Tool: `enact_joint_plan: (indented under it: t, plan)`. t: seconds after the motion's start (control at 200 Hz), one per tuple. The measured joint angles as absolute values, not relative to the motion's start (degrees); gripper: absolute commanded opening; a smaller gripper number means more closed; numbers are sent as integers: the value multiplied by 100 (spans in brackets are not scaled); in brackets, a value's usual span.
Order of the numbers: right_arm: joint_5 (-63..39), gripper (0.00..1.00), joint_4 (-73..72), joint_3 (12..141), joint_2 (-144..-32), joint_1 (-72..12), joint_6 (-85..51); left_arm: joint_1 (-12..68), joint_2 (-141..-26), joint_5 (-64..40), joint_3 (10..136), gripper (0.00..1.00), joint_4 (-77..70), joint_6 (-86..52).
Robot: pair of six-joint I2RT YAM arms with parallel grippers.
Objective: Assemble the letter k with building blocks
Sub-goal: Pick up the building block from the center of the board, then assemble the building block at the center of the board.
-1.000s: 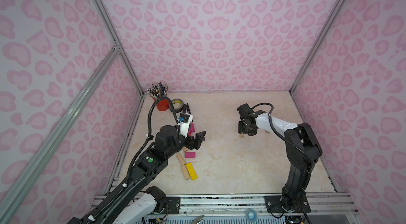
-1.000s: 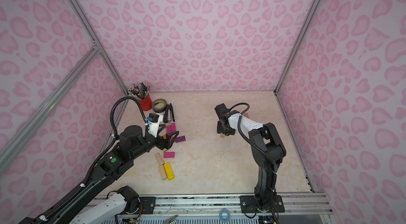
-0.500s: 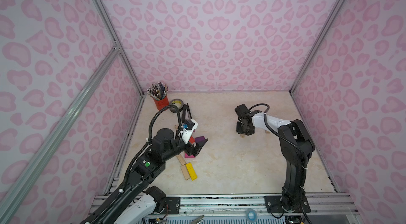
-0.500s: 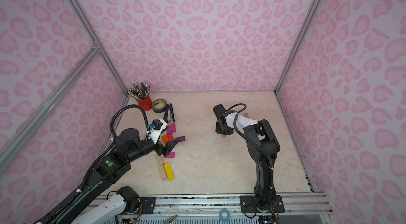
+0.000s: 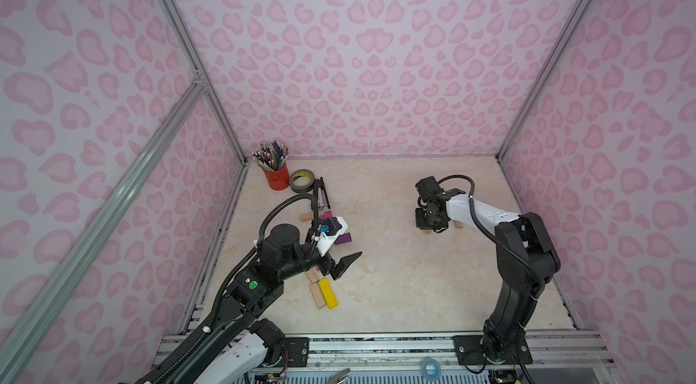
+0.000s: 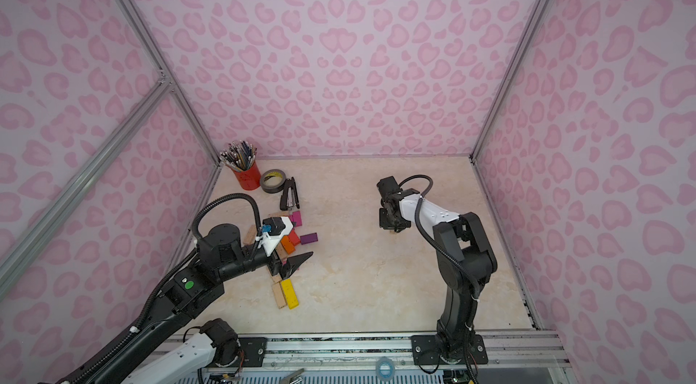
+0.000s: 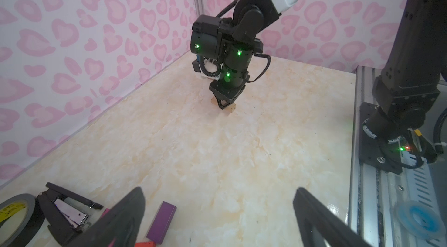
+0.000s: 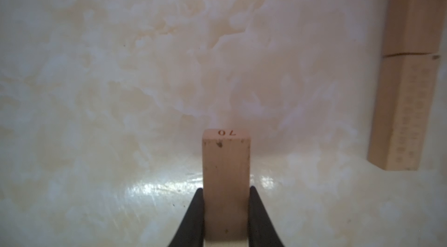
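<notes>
Wood block [image 8: 226, 158] sits clamped in the right gripper [image 8: 226, 189], with two more wood blocks [image 8: 406, 103] end-to-end just beside it. Left gripper [image 7: 219, 191] gapes wide, a purple block [image 7: 161, 222] near one finger.

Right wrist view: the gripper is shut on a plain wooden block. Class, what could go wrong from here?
The wooden block in the right gripper could bump the two laid blocks beside it and break their line. The open left gripper, over the coloured pile, could scatter it if it drops.
</notes>
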State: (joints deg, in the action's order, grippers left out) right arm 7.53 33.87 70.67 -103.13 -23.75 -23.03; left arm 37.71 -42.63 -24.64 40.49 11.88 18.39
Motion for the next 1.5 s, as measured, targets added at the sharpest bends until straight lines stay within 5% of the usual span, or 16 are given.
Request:
enact_joint_plan:
  t: [0.47,1.501]
  plan:
    - [528,17,3452,5389,-7994,-563,139,3975,-4700,-2714,4147,99,1033,2279]
    - [-126,19,3116,5682,-9806,-224,408,3697,-4779,-2884,3793,99,482,2508]
